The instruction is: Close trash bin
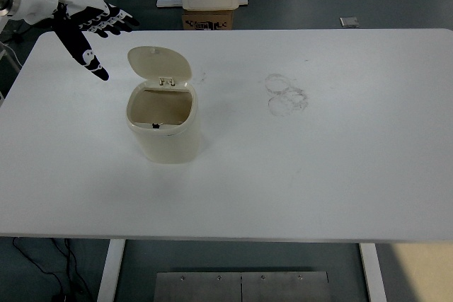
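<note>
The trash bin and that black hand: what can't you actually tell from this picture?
- Trash bin, head view: its bottom inside is lost in shadow behind the near wall, so any contents are unknown.
- Lid: stands open; its back is turned away.
- Left hand: fingers spread, but the arm is cut off by the left edge.
- Right arm: outside the picture.
- Marks on the table: too faint to identify.

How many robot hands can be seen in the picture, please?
1. The left hand is at the top left, fingers spread, above the table's far left corner, left of the open trash bin. The right hand is out of view.
</note>
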`<action>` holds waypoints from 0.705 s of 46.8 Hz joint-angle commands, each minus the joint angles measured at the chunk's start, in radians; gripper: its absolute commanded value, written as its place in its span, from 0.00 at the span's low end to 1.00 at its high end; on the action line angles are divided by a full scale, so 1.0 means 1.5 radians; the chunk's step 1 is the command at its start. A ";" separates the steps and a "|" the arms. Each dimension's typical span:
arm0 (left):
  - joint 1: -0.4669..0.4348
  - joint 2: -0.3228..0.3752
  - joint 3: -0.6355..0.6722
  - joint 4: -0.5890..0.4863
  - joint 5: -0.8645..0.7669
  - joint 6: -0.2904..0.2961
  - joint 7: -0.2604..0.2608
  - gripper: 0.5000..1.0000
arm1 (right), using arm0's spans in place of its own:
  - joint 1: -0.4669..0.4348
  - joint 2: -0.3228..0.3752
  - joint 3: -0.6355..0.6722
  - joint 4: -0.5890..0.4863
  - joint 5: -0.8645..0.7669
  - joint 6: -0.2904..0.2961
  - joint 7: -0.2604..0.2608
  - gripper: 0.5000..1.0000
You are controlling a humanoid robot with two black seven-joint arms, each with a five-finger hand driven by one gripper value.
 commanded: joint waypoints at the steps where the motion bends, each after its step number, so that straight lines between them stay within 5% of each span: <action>1: -0.004 -0.003 0.000 0.000 0.006 0.000 0.009 1.00 | 0.000 0.000 0.000 0.000 0.000 0.000 0.000 0.98; 17: -0.002 -0.017 -0.004 0.000 -0.076 0.000 -0.025 1.00 | 0.000 0.000 0.001 0.000 0.000 0.001 0.000 0.98; 33: -0.003 -0.021 -0.003 -0.010 -0.088 0.000 -0.019 1.00 | 0.000 0.000 0.000 0.000 -0.001 0.000 0.000 0.98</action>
